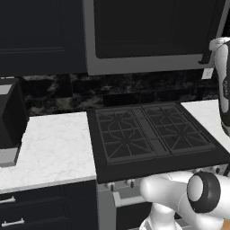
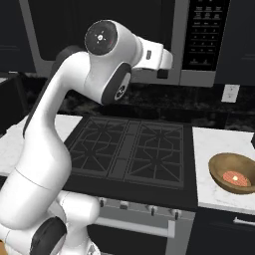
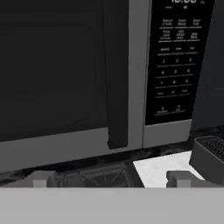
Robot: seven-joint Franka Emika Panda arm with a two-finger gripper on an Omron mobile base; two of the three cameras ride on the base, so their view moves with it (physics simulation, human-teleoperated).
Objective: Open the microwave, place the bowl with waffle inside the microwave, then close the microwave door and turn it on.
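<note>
The microwave (image 1: pixel 148 67) hangs above the stove, a grey frame around dark glass. Its door (image 3: pixel 52 70) is shut, with the dark vertical bar handle (image 3: pixel 117 74) at the door's right edge and the keypad (image 3: pixel 175 65) beside it. My gripper (image 3: pixel 111 179) is open, its fingertips (image 3: pixel 41 178) wide apart with nothing between them. It hangs in front of the microwave and a little below the handle. In the right base view my hand (image 2: pixel 158 57) is raised before the microwave's (image 2: pixel 174 74) lower edge. The tan bowl (image 2: pixel 233 173) holding a waffle (image 2: pixel 236 178) stands on the white counter right of the stove.
A black gas stove (image 1: pixel 148 134) lies under the microwave. White counter (image 1: pixel 54 148) runs left of it, with a black boxy appliance (image 1: pixel 10 119) at the far left. A dark slotted appliance (image 3: pixel 211 157) stands on the counter to the right. Dark cabinets (image 1: pixel 40 36) flank the microwave.
</note>
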